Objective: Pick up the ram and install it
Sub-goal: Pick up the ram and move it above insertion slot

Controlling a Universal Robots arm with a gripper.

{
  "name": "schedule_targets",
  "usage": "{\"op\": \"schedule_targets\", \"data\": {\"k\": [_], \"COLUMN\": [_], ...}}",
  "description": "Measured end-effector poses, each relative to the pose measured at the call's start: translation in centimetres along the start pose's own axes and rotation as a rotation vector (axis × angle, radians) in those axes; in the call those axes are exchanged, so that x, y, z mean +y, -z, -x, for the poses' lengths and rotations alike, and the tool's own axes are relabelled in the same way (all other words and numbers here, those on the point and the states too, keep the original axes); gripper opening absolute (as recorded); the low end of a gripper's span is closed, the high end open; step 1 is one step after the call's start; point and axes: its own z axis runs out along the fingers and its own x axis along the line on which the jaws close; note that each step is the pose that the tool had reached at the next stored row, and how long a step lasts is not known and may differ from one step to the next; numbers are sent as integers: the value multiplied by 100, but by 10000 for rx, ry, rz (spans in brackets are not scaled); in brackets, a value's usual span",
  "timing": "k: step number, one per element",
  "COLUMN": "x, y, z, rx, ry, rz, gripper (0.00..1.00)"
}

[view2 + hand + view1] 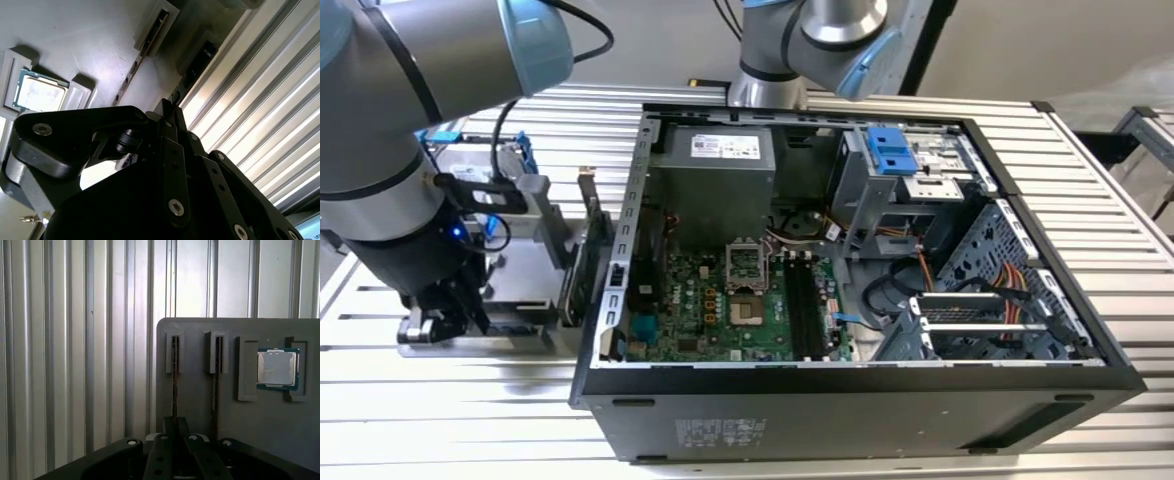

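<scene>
The gripper (175,424) is aligned over the ram (175,370), nine o'clock from the case (854,410) in the exterior view; clamping cannot be told. A square, mid-stick grip is needed.

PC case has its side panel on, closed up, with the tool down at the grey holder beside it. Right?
No. The PC case is open: the exterior view shows its motherboard and drive cage inside. The rest holds: the tool is down at the grey holder beside it, on the exterior view's left.
</scene>
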Motion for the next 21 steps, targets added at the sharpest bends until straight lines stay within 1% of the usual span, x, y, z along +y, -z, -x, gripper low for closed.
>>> {"op": "schedule_targets", "data": {"k": [14,21], "x": [1,2], "y": [72,128], "z": [-2,-3], "rx": [-1,-1], "ry": [0,-1], "rz": [-1,-1], "gripper": [0,0]}}
